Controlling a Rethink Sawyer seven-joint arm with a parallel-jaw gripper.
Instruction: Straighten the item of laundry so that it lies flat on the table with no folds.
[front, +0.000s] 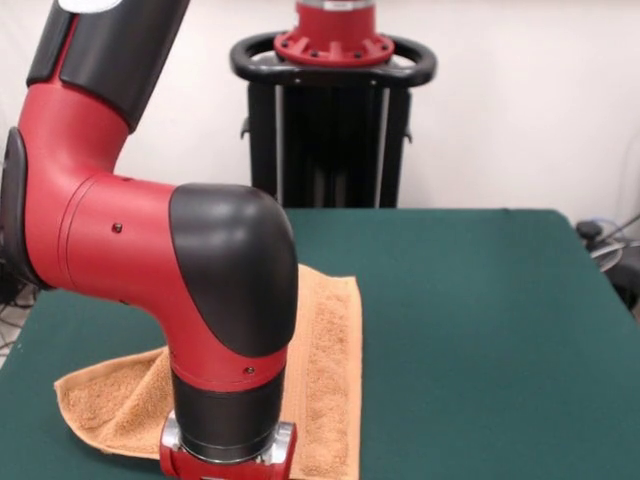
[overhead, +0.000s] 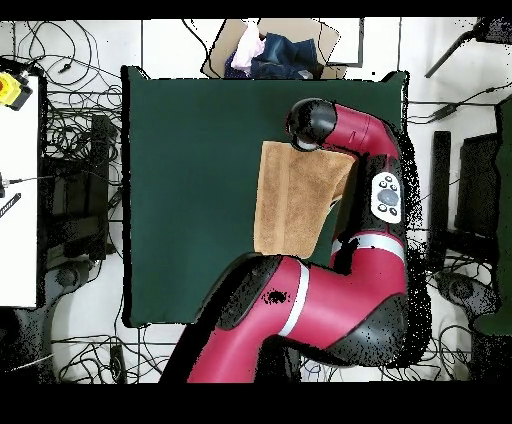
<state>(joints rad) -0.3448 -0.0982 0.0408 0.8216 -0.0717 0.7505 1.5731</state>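
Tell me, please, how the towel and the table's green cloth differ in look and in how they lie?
The towel is orange-tan and fuzzy; the table cloth is dark green and smooth. The towel is far smaller. In the front view one towel corner lies folded, while the table cloth lies flat. Both are rectangular fabric.

Bright, even room light; soft shadows, no glare; the near arm (front: 170, 250) looks perhaps slightly soft
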